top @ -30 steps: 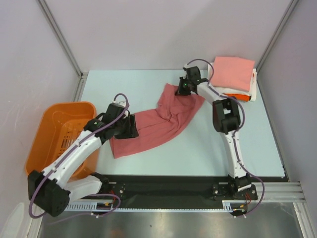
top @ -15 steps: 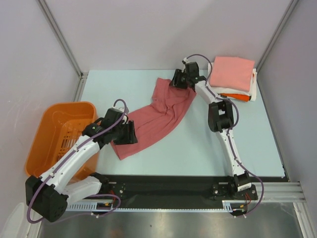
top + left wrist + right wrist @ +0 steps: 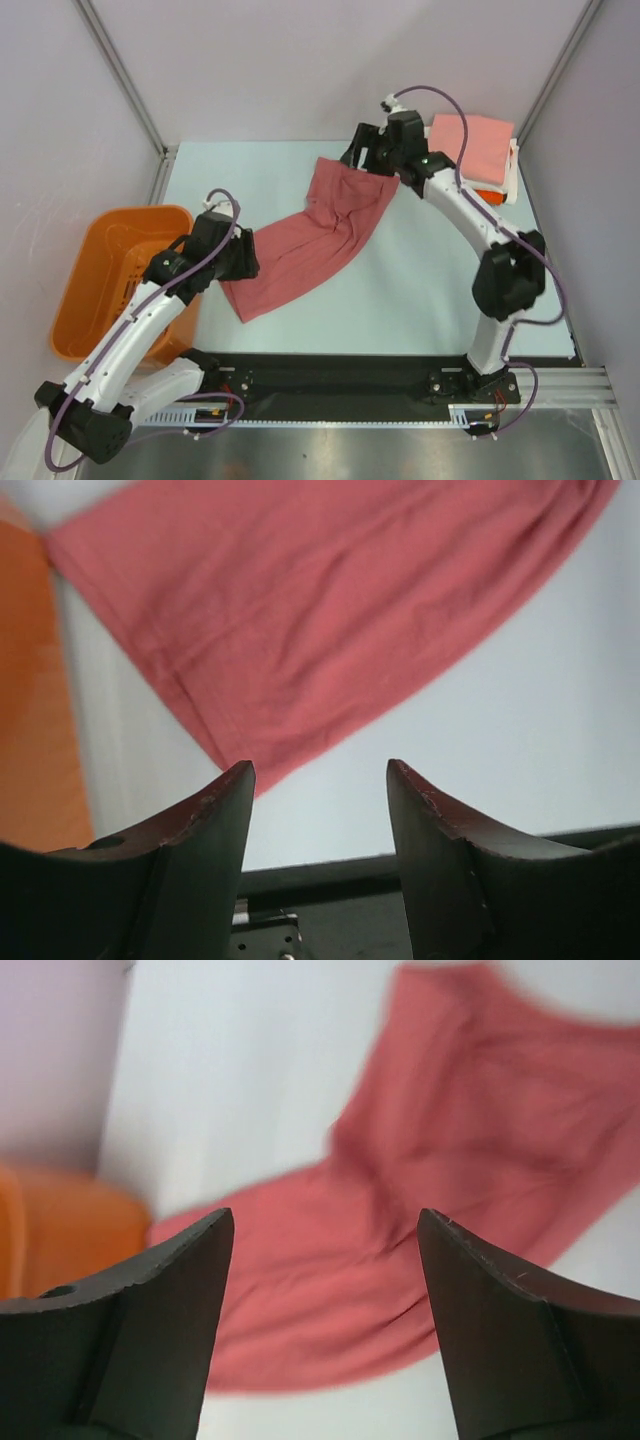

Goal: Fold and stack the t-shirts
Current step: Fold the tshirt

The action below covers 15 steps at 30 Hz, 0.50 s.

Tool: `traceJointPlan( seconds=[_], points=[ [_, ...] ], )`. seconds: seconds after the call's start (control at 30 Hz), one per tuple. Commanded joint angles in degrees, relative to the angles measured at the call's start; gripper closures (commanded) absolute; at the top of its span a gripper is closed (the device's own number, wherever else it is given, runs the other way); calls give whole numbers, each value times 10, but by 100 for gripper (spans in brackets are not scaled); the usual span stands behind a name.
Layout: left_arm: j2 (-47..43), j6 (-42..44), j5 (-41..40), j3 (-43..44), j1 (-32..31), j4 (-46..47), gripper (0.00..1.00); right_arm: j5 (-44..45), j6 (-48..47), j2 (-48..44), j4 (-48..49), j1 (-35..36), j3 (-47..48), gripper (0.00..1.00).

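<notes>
The dusty-red t-shirt lies rumpled just right of the orange basket. Both sets of jaws stand apart and empty: left gripper at the shirt's basket-side end, right gripper at the end farthest from the basket.

One loose dusty-red t-shirt, three stacked folded t-shirts, one orange basket, two pincers: left pincer, right pincer.

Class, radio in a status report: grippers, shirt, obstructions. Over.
Left gripper open, empty. Right gripper open, empty. Dusty-red t-shirt unfolded, rumpled between them. Orange basket, folded stack off to the sides.
</notes>
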Motion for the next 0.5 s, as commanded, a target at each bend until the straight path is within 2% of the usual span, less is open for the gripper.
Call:
traceJointPlan(
  seconds=[0.0, 0.07, 0.1, 0.2, 0.33, 0.47],
  points=[
    [-43, 28, -89, 30, 18, -1, 39, 18, 88, -108, 8, 113, -162, 22],
    [-60, 29, -134, 25, 29, 6, 38, 26, 138, -139, 19, 167, -214, 22],
    [-84, 28, -148, 21, 33, 10, 37, 41, 153, -148, 14, 219, -240, 21],
    [-120, 22, -178, -10, 49, 25, 30, 19, 230, -137, 23, 301, -277, 22],
    [-181, 8, -196, -47, 53, 43, 28, 13, 313, -108, 109, 372, -322, 21],
    [-211, 15, -207, -56, 57, 57, 25, -15, 369, -45, 175, 401, -316, 22]
  ],
)
